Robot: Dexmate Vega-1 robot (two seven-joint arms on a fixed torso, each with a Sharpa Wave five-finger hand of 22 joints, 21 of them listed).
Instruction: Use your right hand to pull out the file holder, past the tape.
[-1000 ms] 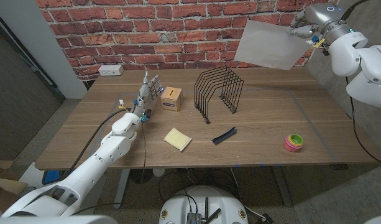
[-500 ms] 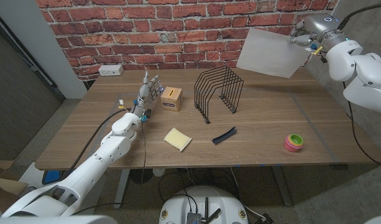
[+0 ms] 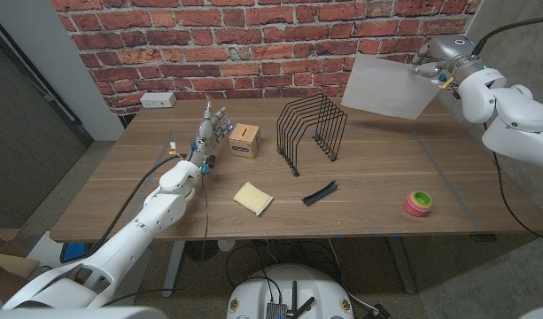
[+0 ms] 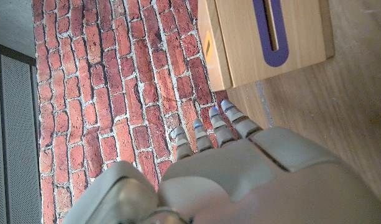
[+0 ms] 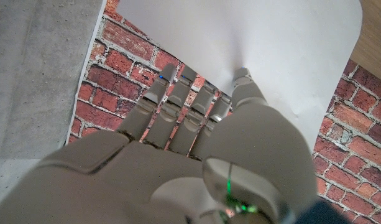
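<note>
Your right robot hand (image 3: 433, 64) pinches a white sheet (image 3: 388, 87) aloft at 1 o'clock. File holder (image 3: 312, 131) sits mid-tabletop, untouched; pull not begun. Left robot hand (image 3: 213, 125) idle, fingers apart.

Even, soft indoor light fills the head view, bright and without harsh glare. The desk (image 3: 120, 190) carries only faint, short shadows under its objects. Straight edges bow slightly toward the frame's borders. In the wrist views each robot hand (image 4: 240, 180) sits close and looks soft, while the brick wall (image 4: 115, 81) beyond stays sharp.
</note>
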